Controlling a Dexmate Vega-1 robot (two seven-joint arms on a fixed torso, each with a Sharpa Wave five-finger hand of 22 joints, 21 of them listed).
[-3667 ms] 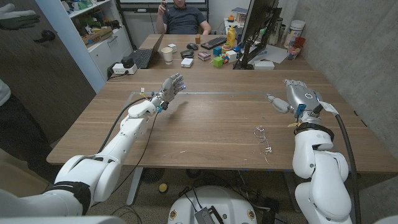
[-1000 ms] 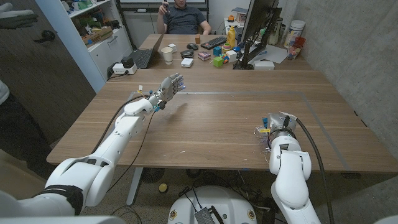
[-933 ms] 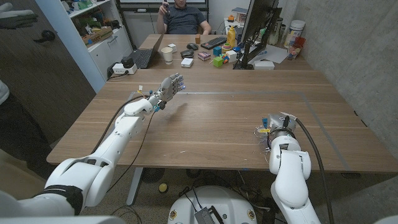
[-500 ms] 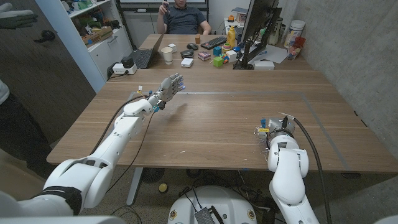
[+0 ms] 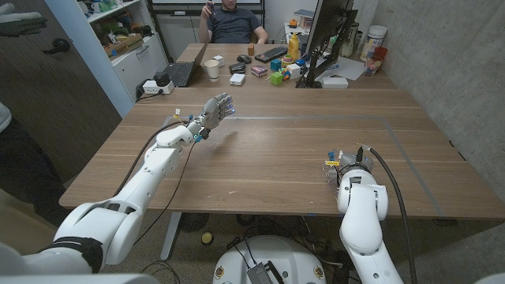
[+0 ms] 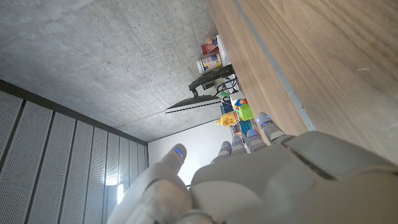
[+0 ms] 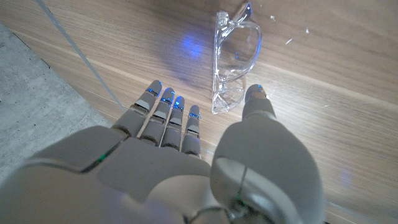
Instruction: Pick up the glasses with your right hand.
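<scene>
The clear plastic glasses (image 7: 235,55) lie folded on the wooden table near its front right edge, partly seen beside my right wrist (image 5: 328,170). My right hand (image 7: 186,168) hovers right behind them with its fingers (image 7: 166,111) on one side and the thumb (image 7: 257,102) on the other, spread apart and holding nothing. From the head camera, that hand (image 5: 348,160) is mostly hidden under its own forearm. My left hand (image 5: 215,110) is raised over the table's far left part, fingers stretched out and empty; its back also shows (image 6: 280,180).
The table's front edge (image 5: 394,214) runs close in front of the glasses. At the far end stand a laptop (image 5: 183,72), a cup (image 5: 211,69), a keyboard (image 5: 271,54) and a monitor (image 5: 327,35). A person (image 5: 233,20) sits beyond them.
My right hand has come down from a raised spot at the right of the table to just behind the glasses. Over the last second it only edged slightly. The left arm stayed still.
</scene>
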